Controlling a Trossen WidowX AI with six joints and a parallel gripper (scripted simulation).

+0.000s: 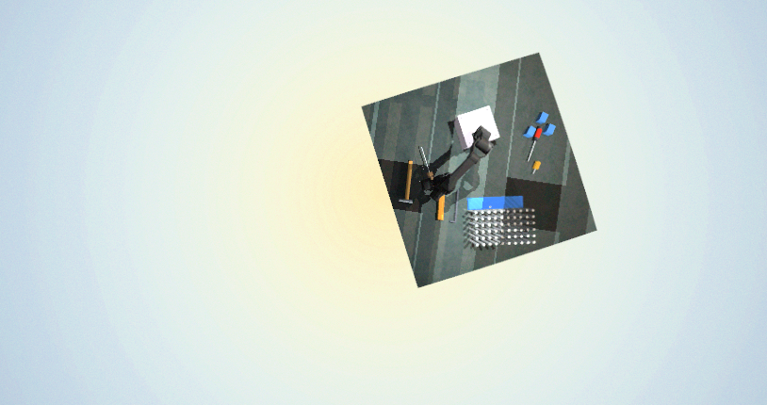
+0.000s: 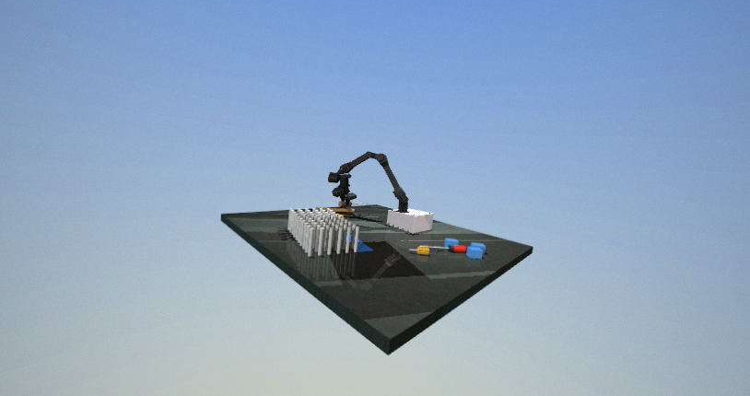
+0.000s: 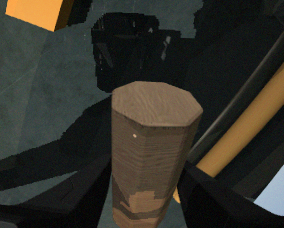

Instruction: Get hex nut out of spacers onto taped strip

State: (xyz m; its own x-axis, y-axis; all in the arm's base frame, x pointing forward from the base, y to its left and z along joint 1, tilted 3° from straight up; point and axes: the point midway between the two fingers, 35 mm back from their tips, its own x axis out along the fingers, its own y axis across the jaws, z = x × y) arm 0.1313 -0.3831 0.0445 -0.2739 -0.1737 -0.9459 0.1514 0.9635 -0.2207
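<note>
1. One square, dark green-grey surface, crossed by paler bands and shadows, against a backdrop of blue and cream; its sheen mirrors the spacers
2. Rows of upright metal spacers line one side, a blue taped strip along their front
3. A pale speck shows on the strip; whether it is the hex nut cannot be told, and its whereabouts stay unconfirmed
4. The black arm, mounted on a white box, reaches to the tool area, its pincer clenched on the wooden handle of a metal-shafted tool, outside the spacer field
5. Nearby lie a hammer, an orange block-like piece and a thin dark rod
6. Across the surface, three blue blocks surround the red handle of a screwdriver, near a yellow-handled tool
</note>
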